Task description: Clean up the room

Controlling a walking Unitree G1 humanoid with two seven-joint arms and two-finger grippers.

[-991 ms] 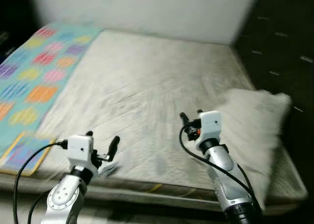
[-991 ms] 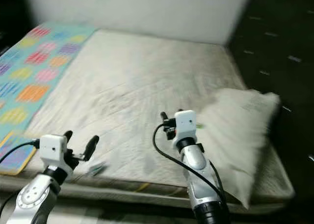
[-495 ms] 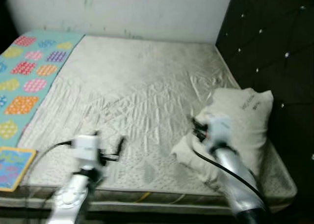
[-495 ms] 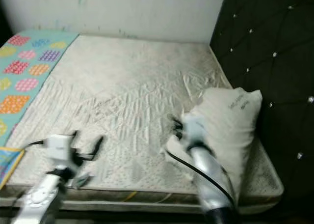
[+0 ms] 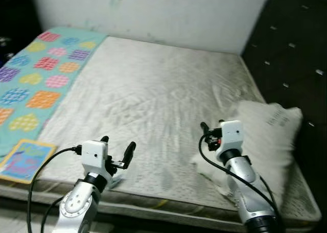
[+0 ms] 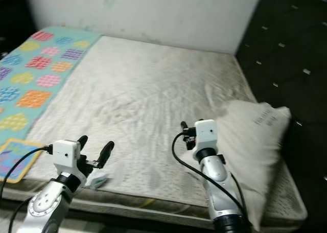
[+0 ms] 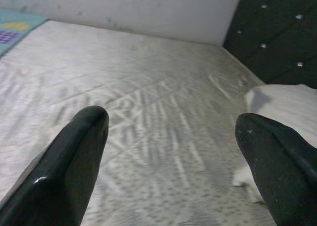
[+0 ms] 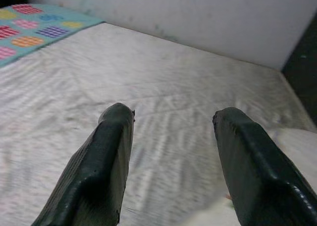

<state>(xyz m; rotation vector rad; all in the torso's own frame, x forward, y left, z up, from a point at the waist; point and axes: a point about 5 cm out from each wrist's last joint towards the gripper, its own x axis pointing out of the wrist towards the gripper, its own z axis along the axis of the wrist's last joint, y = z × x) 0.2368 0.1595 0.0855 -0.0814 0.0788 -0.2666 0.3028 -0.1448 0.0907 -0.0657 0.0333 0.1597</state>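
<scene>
Both the left gripper [image 5: 117, 146] and right gripper [image 8: 171, 151] hover spread and empty over the pale quilted mattress [image 5: 148, 90], so the step looks like approaching the rumpled white pillow [image 5: 268, 136] by the dark tufted headboard [image 5: 291, 54], with reaching and grasping it next.

Quick count: one bed [image 5: 153, 95], bare mattress, with one white pillow [image 5: 265, 136] at the right of the frame and one patterned blanket [image 5: 41, 74] at the upper left. There's also one colourful book [image 5: 25, 159] at the lower left edge and one small crumpled wrapper [image 6: 97, 179] near the bottom. Plus one dark tufted headboard [image 5: 291, 54] along the right.
</scene>
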